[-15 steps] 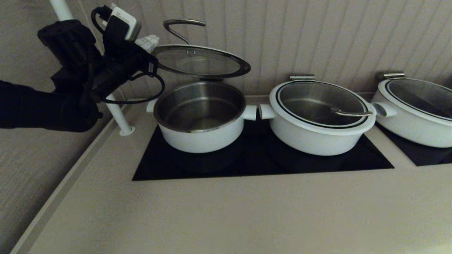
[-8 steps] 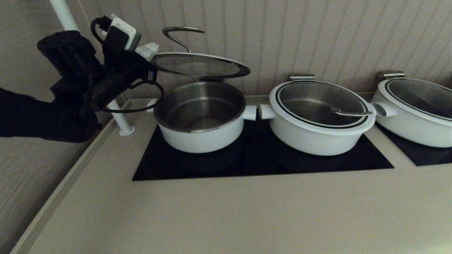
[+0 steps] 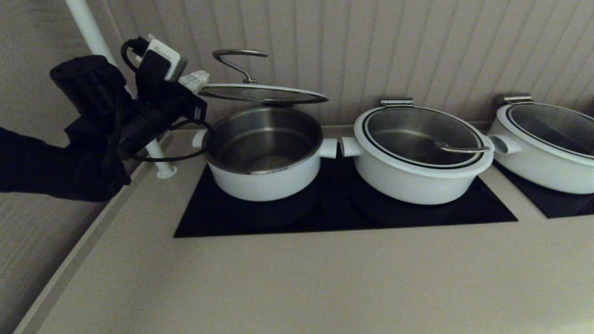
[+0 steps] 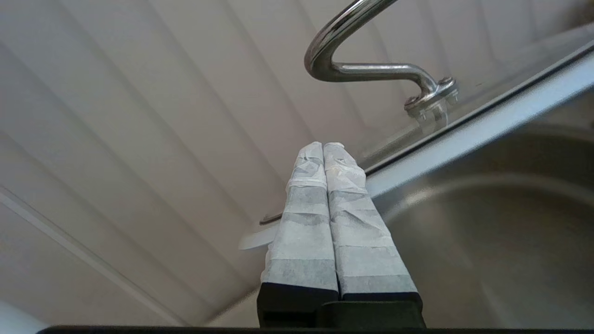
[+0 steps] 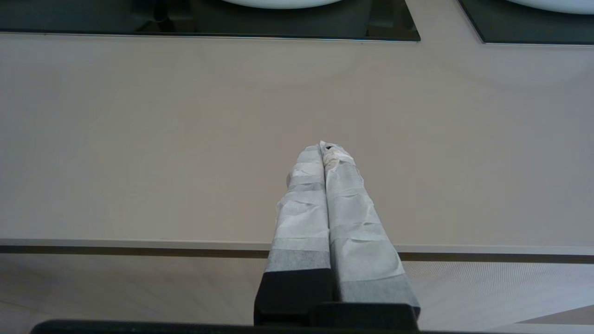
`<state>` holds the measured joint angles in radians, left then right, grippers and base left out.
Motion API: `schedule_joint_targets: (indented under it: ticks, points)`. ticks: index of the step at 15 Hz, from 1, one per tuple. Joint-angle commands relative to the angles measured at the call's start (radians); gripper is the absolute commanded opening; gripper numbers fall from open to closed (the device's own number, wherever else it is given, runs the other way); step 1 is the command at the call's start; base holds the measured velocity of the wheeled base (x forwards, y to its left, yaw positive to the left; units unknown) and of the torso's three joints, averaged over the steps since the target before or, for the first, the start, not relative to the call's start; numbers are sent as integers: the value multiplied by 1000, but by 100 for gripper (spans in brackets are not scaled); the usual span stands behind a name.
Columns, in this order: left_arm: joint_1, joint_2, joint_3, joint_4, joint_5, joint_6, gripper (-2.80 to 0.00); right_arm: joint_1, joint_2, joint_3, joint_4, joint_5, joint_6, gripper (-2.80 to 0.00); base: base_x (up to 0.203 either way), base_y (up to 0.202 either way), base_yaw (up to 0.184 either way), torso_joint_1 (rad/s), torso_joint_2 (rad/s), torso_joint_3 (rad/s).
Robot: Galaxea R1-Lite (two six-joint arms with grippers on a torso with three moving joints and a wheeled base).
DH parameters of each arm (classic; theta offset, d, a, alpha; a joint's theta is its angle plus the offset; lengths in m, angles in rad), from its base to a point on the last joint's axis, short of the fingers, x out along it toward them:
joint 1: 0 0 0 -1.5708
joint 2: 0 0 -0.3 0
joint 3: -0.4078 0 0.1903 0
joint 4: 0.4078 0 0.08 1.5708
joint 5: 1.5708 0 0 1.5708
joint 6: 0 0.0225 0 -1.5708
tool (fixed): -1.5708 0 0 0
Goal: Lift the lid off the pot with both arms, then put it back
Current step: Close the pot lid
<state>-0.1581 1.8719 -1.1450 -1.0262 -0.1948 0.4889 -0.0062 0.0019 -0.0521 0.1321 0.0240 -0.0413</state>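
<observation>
The white pot (image 3: 264,153) stands open on the black cooktop; its steel inside also shows in the left wrist view (image 4: 487,241). The glass lid (image 3: 264,94) is tilted open above the pot, its steel loop handle (image 3: 236,58) on top. My left gripper (image 3: 200,76) is at the lid's left edge. In the left wrist view the gripper (image 4: 323,146) is shut, nothing between the fingers, and they cross the lid's white rim (image 4: 487,120). My right gripper (image 5: 322,147) is shut and empty over the counter's front edge, outside the head view.
Two wider white pots with lids stand to the right, one beside the pot (image 3: 420,153), one further right (image 3: 547,144). A white pole (image 3: 100,46) rises behind my left arm. The ribbed wall is close behind the pots. Bare counter (image 3: 297,278) lies in front.
The lid has come down from a steeper tilt to a lesser one, still open over the pot. My left gripper has moved down with its edge.
</observation>
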Motion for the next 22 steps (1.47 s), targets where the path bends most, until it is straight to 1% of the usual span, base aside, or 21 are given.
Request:
schedule_joint_targets:
  ticks: [1,5,9,12,15,18,22]
  points:
    - [0,-7,23,-27,-2,2,-280,0,0,0,1,1,0,-280,0,0,0,0,0,0]
    - [0,-16,69,-41,-2,4,-280,0,0,0,0,1,-1,-280,0,0,0,0,0,0]
    - [0,-19,81,-46,-2,4,-280,0,0,0,0,1,0,-280,0,0,0,0,0,0]
    - [0,-35,129,-48,-2,4,-280,0,0,0,1,1,0,-280,0,0,0,0,0,0]
    - [0,-36,169,-102,-2,4,-280,0,0,0,1,1,-2,-280,0,0,0,0,0,0]
    - [0,-46,230,-130,-2,4,-280,0,0,0,1,1,0,-280,0,0,0,0,0,0]
    - [-1,-54,275,-149,-2,5,-280,0,0,0,1,1,-2,-280,0,0,0,0,0,0]
